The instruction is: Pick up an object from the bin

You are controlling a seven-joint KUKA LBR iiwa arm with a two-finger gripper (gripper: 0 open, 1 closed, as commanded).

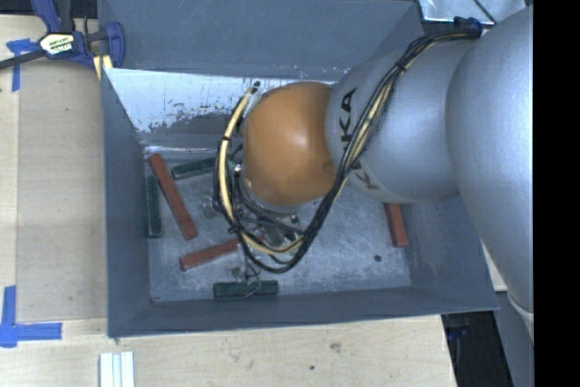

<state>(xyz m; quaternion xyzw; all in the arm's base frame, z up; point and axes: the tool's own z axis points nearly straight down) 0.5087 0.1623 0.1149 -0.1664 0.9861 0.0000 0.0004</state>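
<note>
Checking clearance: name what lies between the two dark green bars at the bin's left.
A long red-brown bar lies slanted between them, in the camera view.

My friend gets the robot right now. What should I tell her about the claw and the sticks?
Claw: low over the middle of the bin, under the arm's orange cover. Open or shut cannot be told.
Things: left brown stick, middle brown stick, right brown stick, left green stick, back green stick, front green stick. All lie on the bin floor. The middle brown stick and the front green stick are nearest the claw.
Done: the arm is down in the bin.
Left: grab one stick and lift it out.
</note>
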